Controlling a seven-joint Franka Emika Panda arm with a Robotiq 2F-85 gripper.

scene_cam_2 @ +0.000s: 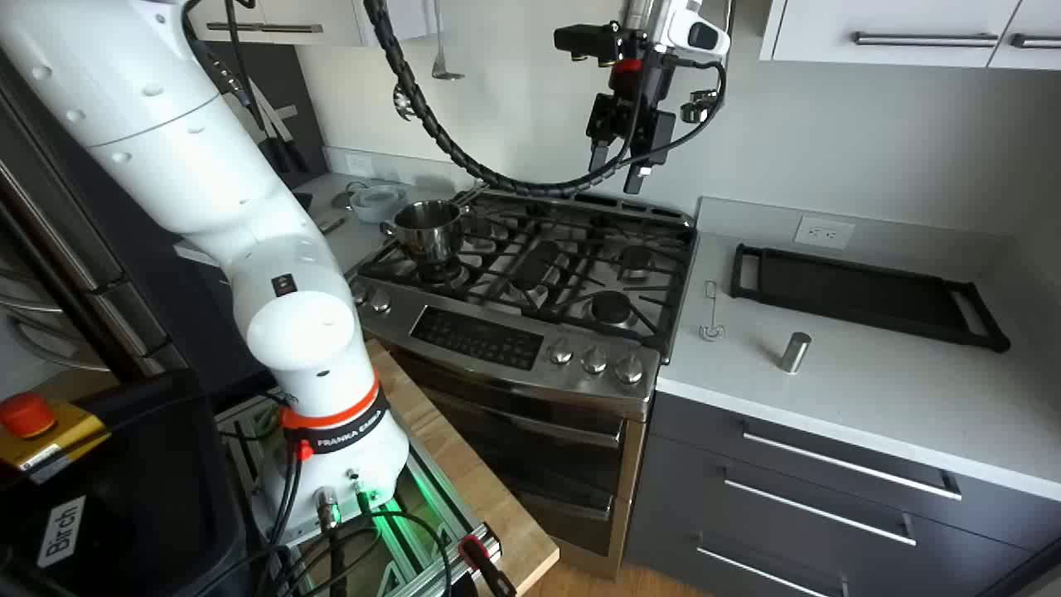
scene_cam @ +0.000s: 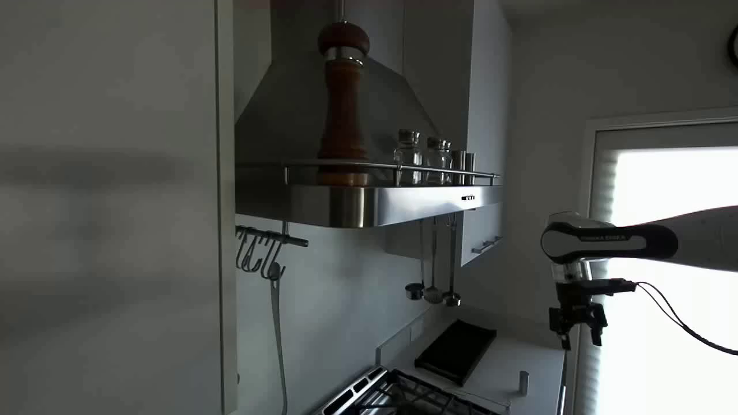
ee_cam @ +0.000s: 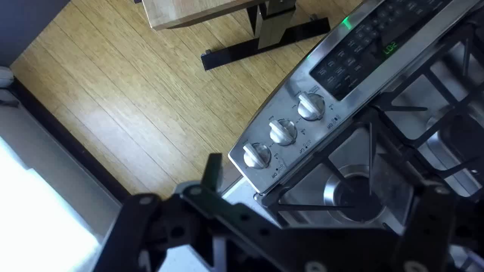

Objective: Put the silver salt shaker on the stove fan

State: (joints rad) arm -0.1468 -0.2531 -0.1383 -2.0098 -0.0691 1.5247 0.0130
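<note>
The silver salt shaker (scene_cam: 523, 383) is a small brushed-metal cylinder standing upright on the white counter; it also shows in an exterior view (scene_cam_2: 795, 352) right of the cooktop. It does not show in the wrist view. The stove fan (scene_cam: 435, 203) is a brushed-steel pyramid hood with a railed ledge, seen in only one exterior view. My gripper (scene_cam: 582, 341) is open and empty. It hangs pointing down, well above counter height and lower than the hood's ledge. In an exterior view the gripper (scene_cam_2: 615, 170) appears in front of the cooktop's back wall. In the wrist view its fingers (ee_cam: 319, 179) are spread apart.
The hood ledge bears a wooden pepper mill (scene_cam: 343, 109), glass jars (scene_cam: 408, 158) and two silver cylinders (scene_cam: 458, 167) behind a thin rail (scene_cam: 340, 163). Utensils (scene_cam: 452, 259) hang below. A black griddle tray (scene_cam_2: 862, 294), whisk (scene_cam_2: 712, 319) and pot (scene_cam_2: 429, 232) stand around the cooktop (scene_cam_2: 543, 265).
</note>
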